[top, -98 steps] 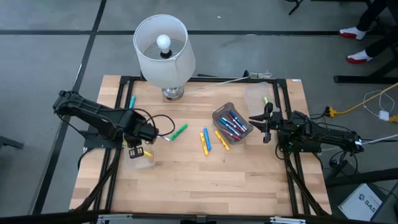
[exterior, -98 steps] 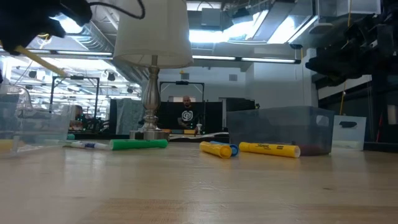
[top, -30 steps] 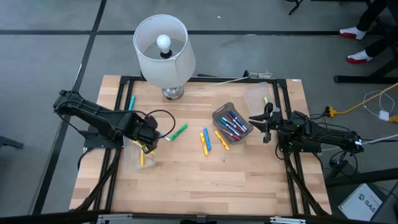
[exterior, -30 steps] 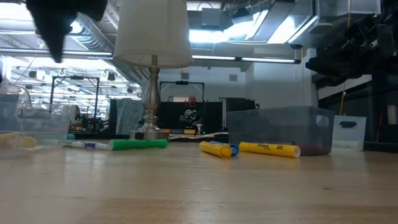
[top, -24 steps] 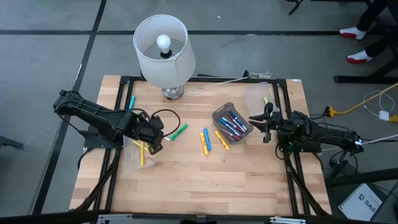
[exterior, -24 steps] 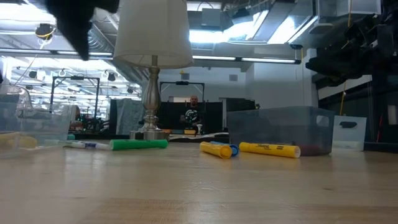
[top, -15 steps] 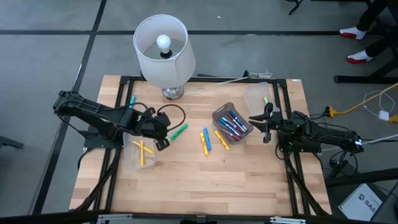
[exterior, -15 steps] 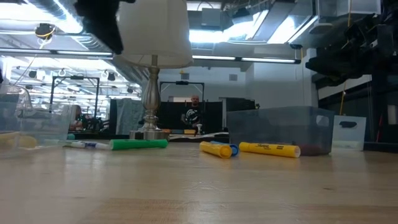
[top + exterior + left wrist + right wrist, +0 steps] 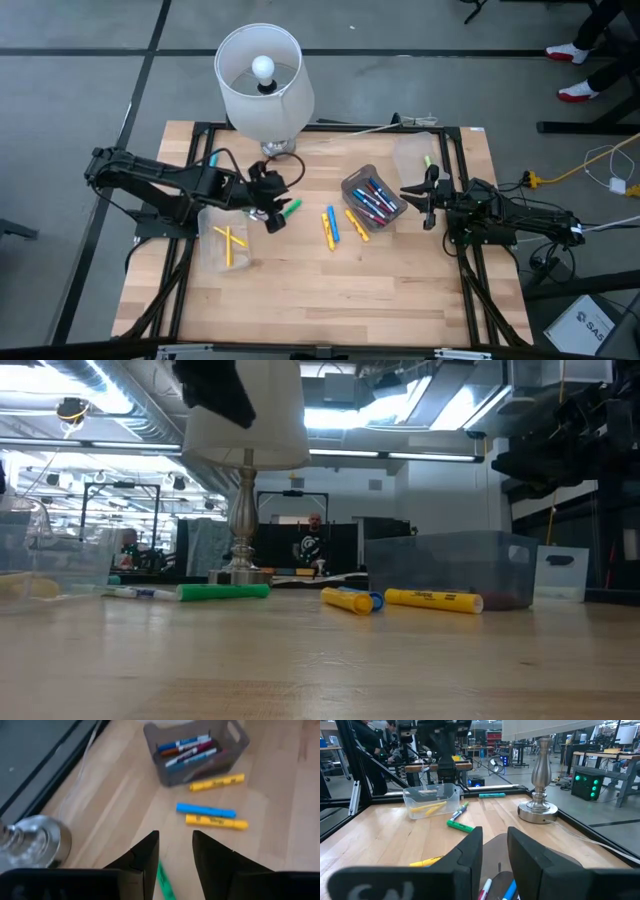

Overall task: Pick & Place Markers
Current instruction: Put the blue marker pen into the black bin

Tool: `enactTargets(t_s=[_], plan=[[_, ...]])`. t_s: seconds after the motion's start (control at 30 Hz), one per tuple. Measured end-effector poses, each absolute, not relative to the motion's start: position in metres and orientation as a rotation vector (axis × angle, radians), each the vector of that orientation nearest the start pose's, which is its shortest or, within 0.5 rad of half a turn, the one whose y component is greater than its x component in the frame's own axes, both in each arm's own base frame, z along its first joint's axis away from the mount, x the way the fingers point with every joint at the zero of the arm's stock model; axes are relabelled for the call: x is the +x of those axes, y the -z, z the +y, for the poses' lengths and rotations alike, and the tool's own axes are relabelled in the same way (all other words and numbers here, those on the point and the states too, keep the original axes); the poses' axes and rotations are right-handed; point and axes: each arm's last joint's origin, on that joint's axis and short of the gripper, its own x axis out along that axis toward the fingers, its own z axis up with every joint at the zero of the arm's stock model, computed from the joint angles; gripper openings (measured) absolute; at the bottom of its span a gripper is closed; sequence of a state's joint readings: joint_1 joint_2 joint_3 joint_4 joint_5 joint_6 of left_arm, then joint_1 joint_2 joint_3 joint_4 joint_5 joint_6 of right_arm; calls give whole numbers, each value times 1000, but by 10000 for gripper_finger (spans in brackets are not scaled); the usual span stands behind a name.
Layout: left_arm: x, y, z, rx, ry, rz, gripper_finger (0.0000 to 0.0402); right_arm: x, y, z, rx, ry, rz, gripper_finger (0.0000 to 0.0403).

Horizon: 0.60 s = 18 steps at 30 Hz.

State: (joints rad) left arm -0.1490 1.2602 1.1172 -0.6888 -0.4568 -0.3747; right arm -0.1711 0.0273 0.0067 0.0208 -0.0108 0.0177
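I see two dark, nearly black jointed arms built from slim segments with bulkier blocks at the joints. A black cable loops loosely over the left arm's wrist. The left gripper (image 9: 273, 212) has two matte black, wedge-shaped fingers (image 9: 141, 861). The right gripper (image 9: 424, 196) has the same dark fingers (image 9: 465, 851), and thin cables trail from its base at three o'clock.
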Motion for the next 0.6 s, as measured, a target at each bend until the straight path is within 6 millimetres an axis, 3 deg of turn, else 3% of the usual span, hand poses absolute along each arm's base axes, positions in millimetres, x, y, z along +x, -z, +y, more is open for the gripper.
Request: enactTargets(t_s=[0.37, 0.6], plan=[[259, -316, -15, -64, -475, 654, 114, 98, -166, -17, 18, 160, -2, 91], [275, -297, -17, -28, -502, 717, 114, 98, -166, -17, 18, 161, -2, 91]])
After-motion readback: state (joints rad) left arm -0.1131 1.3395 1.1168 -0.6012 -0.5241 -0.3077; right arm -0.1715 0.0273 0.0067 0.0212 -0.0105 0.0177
